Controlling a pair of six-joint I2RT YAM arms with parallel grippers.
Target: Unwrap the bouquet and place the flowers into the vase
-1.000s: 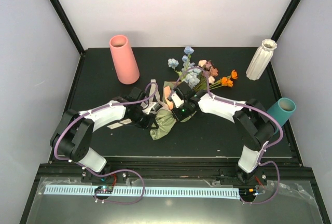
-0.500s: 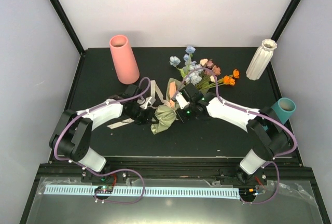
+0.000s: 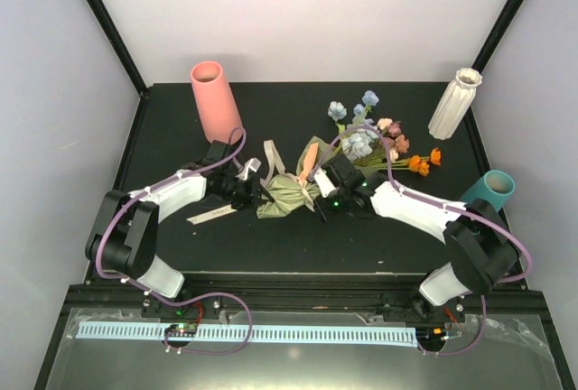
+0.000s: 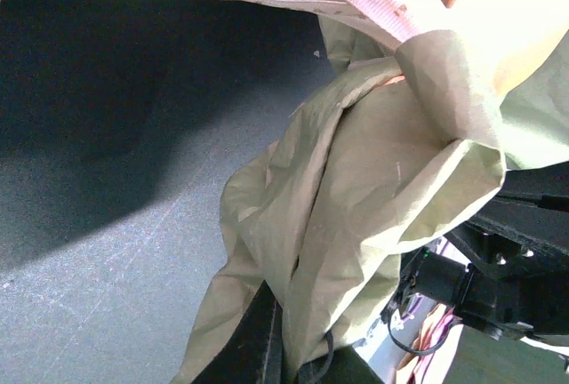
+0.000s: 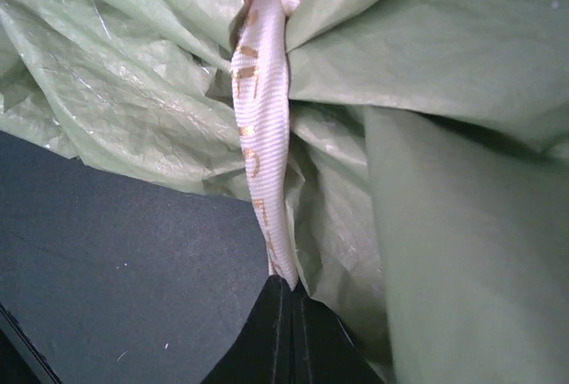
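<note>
The bouquet lies on its side mid-table, its olive-green paper wrap [image 3: 287, 197] stretched between both grippers. The flowers [image 3: 366, 142], blue, pink and orange, fan out to the right of the wrap. My left gripper [image 3: 260, 196] is shut on a fold of the wrap [image 4: 356, 224], which is pinched between its jaws [image 4: 283, 348]. My right gripper [image 3: 318, 193] is shut on the end of the pale pink ribbon [image 5: 262, 135] that crosses the wrap [image 5: 427, 91], jaws closed tight [image 5: 286, 288]. The vase [image 3: 454, 103], white and ribbed, stands at the far right, well away from both grippers.
A pink cylinder vase [image 3: 215, 101] stands at the back left, close behind my left arm. A teal cylinder vase [image 3: 492, 193] sits at the right edge beside my right arm. A loose ribbon strip [image 3: 214, 214] lies on the black mat [image 3: 181, 137] by my left gripper.
The bouquet has swung and shifted right, so the flowers now lie nearer the white vase. The wrap is drawn out flatter between the grippers. The right gripper closed fully on the ribbon.
</note>
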